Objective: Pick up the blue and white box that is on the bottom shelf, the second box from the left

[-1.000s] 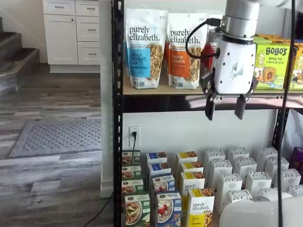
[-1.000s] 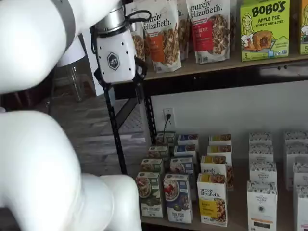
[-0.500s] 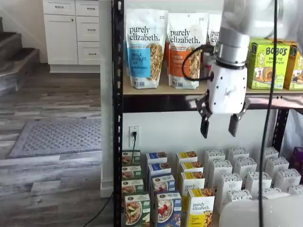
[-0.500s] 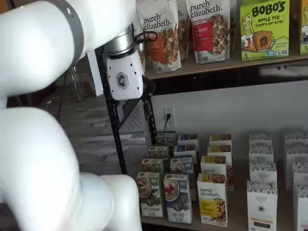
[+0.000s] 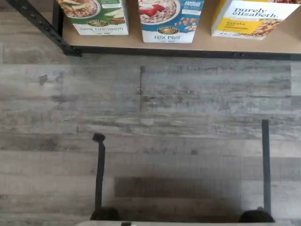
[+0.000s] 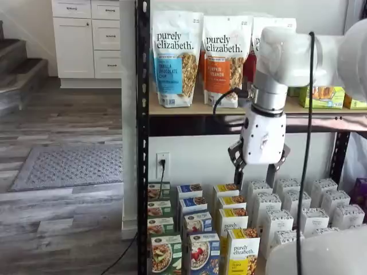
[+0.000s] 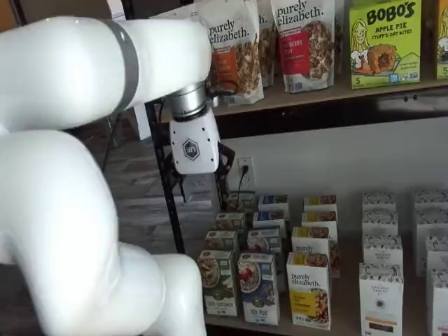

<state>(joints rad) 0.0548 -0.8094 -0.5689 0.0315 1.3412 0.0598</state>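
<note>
The gripper [image 6: 255,173] is hanging in front of the rack with its two black fingers spread apart and nothing between them, well above the cartons. The blue box [image 7: 257,288] is standing upright at the front of the bottom shelf [image 7: 343,318], between a green carton [image 7: 218,282] and a yellow carton [image 7: 309,290]. In the wrist view the blue box [image 5: 170,20] is showing at the shelf's edge, beyond grey floorboards [image 5: 150,122]

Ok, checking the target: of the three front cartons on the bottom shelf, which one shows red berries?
The blue and white box, the middle one: strawberries in its bowl. The green-and-white carton and yellow-and-white carton flanking it show none.
</note>
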